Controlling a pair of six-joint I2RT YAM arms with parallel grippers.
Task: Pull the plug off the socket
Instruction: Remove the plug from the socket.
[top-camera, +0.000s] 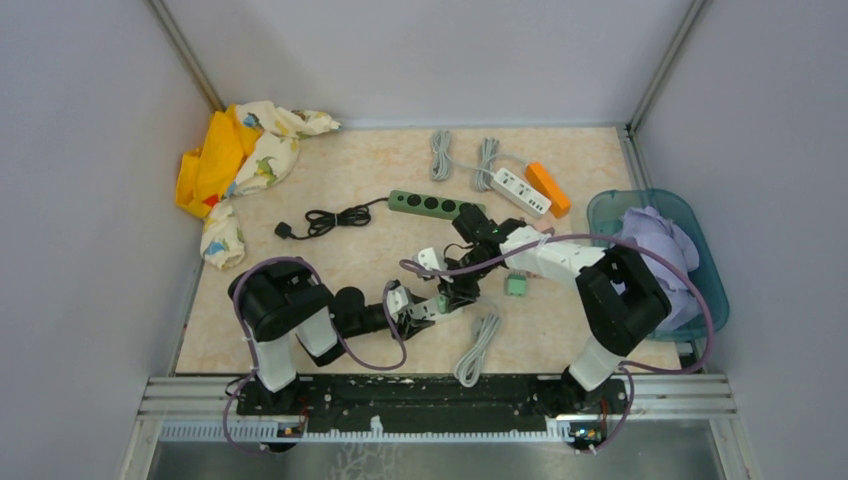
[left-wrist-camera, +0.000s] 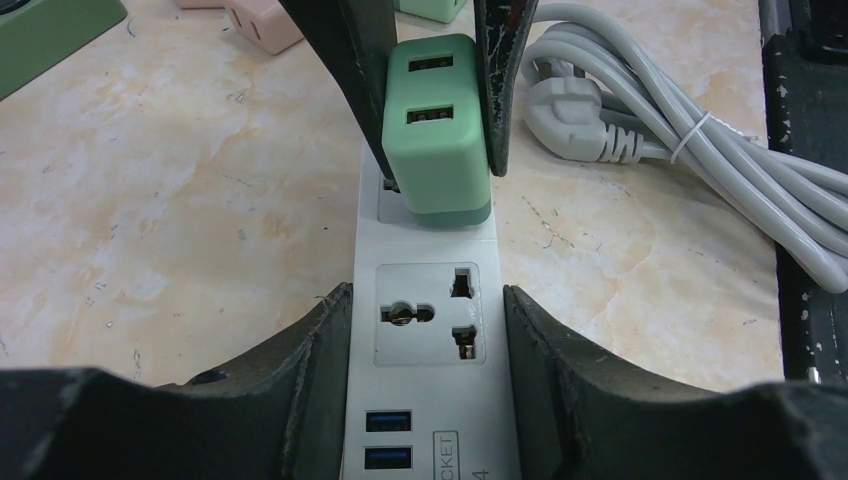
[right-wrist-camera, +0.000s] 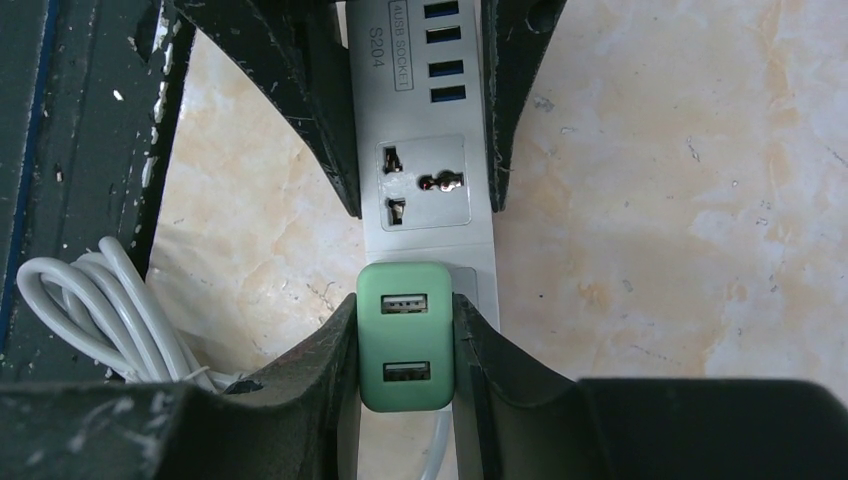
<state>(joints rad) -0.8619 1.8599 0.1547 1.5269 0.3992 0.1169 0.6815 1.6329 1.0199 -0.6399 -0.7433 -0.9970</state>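
Near the middle of the worktop, the two arms met over a white power strip. The strip lay flat on the pale, marbled top. The left end effector had its two dark fingers pressed on the long sides of the strip, one on each side, so it was gripping the strip. Between those fingers was a bare socket (the kind with round and slot holes), and blue USB ports showed just below it.

The right end effector was closed on the green plug. It squeezed the plug from both sides. The plug was a chunky little block with two USB slots on top. It sat on the strip at the next socket along, just past the bare one. I could not tell if its pins were all the way in.

Just beside the strip lay a grey cable, tied in a bundle with its own plug. A small pink thing sat farther back. Across the worktop I saw a green power strip with a black cord. A yellow cloth was in the far left corner, and a teal basket stood at the right edge.
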